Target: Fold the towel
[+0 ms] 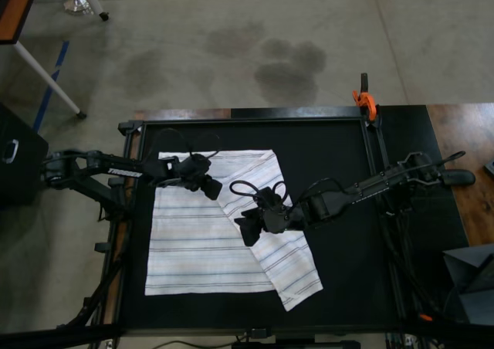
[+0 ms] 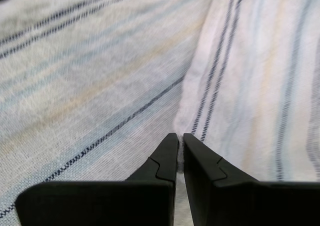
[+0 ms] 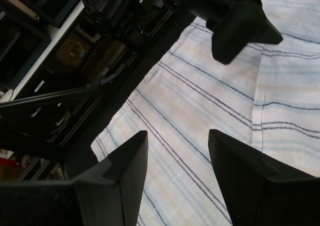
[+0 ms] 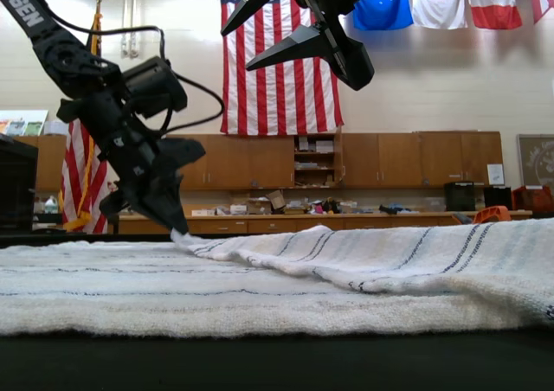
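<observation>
Large institutional hall, lab or school workshop type. Row of national flags [image 4: 281, 71] hung on painted block wall. Wooden cabinets [image 4: 381, 170] and cluttered counter [image 4: 329, 209] along that wall. Bare stained concrete floor [image 1: 255, 48] around black robot desk [image 1: 347, 272]; orange clamp [image 1: 365, 99] at desk's far edge.

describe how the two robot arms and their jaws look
Both arms are matte black with jointed segments and loose black cables looping above the wrists. The left gripper and right gripper end in black, angular, wedge-shaped jaws tapering to points. One arm carries white lettering in the exterior view.
</observation>
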Controlling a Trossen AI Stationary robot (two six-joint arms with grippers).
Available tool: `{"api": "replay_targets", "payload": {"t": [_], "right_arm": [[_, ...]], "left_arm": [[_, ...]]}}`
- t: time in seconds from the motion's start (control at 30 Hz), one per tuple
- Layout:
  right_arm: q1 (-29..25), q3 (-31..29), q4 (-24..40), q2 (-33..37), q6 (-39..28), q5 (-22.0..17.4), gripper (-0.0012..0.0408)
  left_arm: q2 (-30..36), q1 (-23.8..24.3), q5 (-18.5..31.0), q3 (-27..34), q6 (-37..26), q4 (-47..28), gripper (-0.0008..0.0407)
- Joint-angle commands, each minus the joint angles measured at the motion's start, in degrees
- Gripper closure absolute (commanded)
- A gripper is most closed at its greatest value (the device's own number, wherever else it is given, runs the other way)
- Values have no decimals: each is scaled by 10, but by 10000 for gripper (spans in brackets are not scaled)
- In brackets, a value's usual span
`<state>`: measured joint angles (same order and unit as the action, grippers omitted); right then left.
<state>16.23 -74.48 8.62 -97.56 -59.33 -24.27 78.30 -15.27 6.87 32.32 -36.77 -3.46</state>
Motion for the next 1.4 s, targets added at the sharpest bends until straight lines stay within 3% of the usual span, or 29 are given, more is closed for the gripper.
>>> {"api": "replay_targets", "payload": {"t": [0.0,0.27,0.6,1.07,1.37], "right_arm": [[0,0,0,0,0,0,235],[0,0,0,0,0,0,235],[0,0,0,0,0,0,235],[0,0,0,0,0,0,235],[2,0,0,0,0,0,235]], "left_arm": [[-19,0,0,0,6,-7,399],[-114,-14,44,0,34,-78,399],[-202,-89,65,0,79,-169,399],[-206,-153,78,0,147,-235,399],[-188,-184,80,-2,158,-269,399]]}}
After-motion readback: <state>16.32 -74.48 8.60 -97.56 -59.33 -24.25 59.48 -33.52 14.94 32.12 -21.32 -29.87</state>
